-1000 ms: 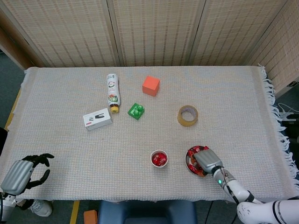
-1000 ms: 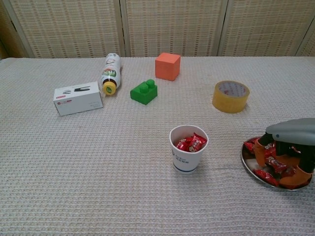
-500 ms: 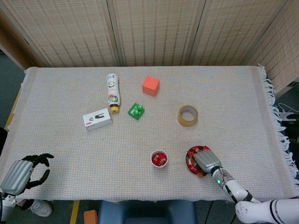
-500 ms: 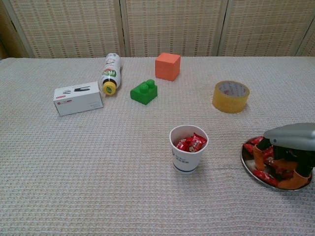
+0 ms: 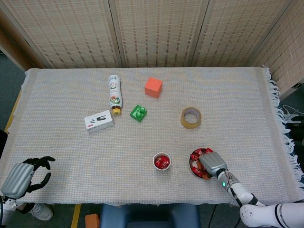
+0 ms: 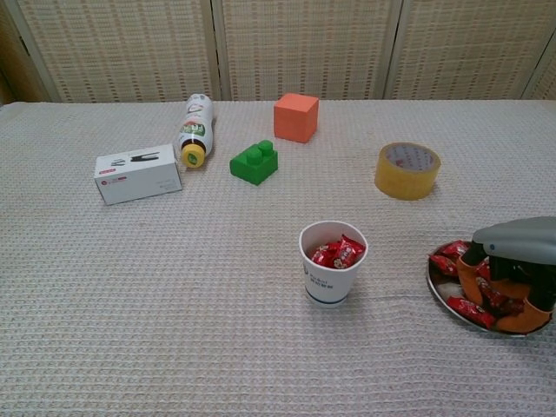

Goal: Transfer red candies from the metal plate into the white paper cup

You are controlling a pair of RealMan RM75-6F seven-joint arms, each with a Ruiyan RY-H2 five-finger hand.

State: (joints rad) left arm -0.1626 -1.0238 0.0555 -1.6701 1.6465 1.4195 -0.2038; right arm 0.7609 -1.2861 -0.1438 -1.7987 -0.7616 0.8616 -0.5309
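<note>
Your right hand (image 6: 512,274) is down in the metal plate (image 6: 443,291), fingers (image 6: 472,280) curled among the red candies (image 6: 473,308); whether they pinch one, I cannot tell. Secure one wrapper, lift clear of the rim, then cross to the white paper cup (image 6: 332,263) left of the plate.

Your right hand (image 6: 514,274) sits over the metal plate (image 6: 439,289) at the near right of the tabletop (image 6: 174,287), among the candies (image 6: 453,262) on it. The paper cup (image 6: 331,263) stands just left of the plate, with candies inside. Behind the plate lies the tape roll (image 6: 407,170). Further back and left come the cube (image 6: 296,117), the toy brick (image 6: 254,162), the lying bottle (image 6: 195,128) and the small box (image 6: 137,174). Your left hand (image 5: 21,176) hangs off the near left corner.
</note>
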